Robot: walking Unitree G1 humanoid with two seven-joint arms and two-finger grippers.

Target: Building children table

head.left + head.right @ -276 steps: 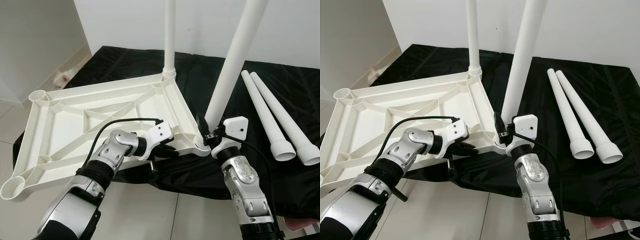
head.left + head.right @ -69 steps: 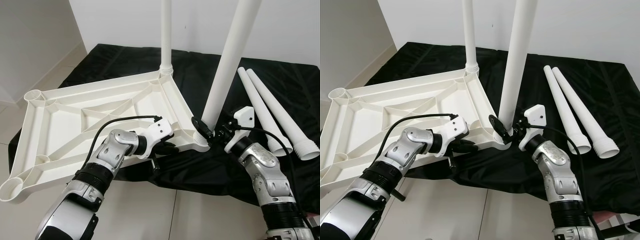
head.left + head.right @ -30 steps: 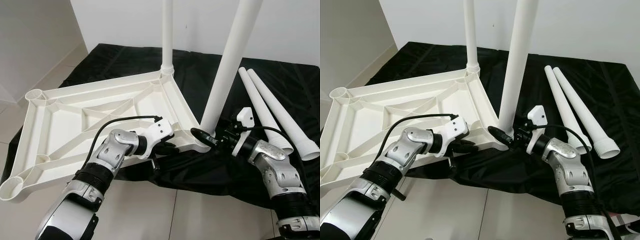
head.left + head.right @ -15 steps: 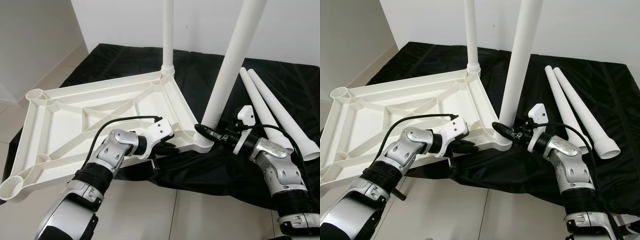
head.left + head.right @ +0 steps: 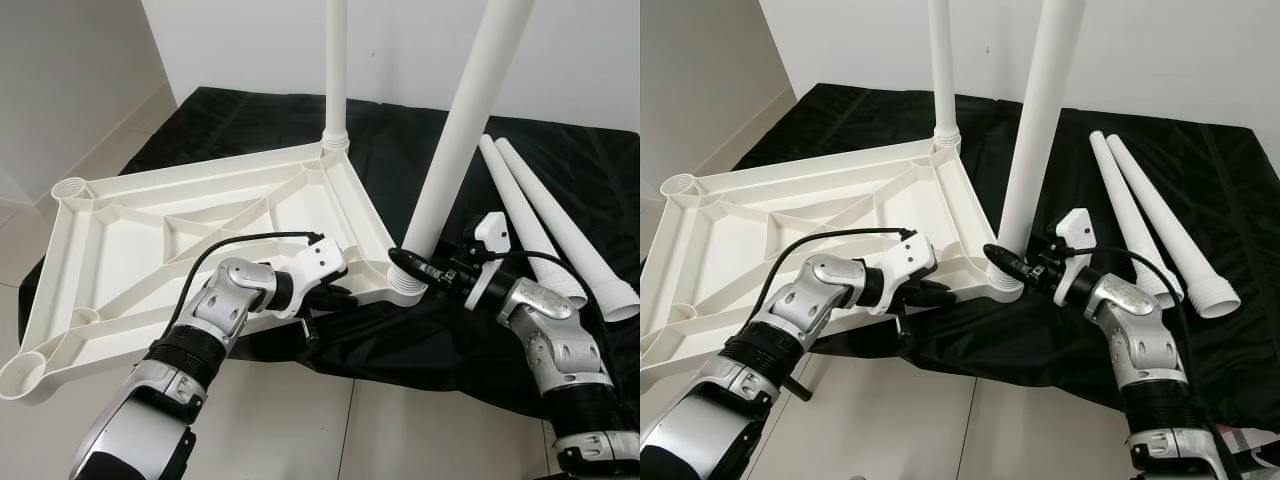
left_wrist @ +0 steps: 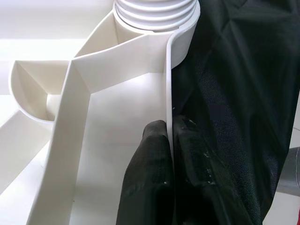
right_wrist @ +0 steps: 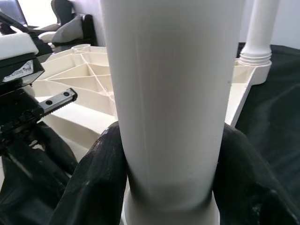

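Right arm is now swung low and out to the side, reaching in level where it earlier stood upright beneath the leg. White tabletop (image 5: 200,240) is lying upside down, partly on black cloth (image 5: 560,180) — far corner leg (image 5: 336,70) standing upright. Near leg (image 5: 455,140) is sitting in its corner socket, right end effector (image 5: 412,266) clenched round its base. Left end effector (image 6: 169,140) is pinching the tabletop's rim just beside that socket. Two spare legs (image 5: 540,225) are lying on the cloth.

The tabletop (image 5: 200,220) lies left on the cloth (image 5: 600,180), 2 loose legs (image 5: 545,215) right.
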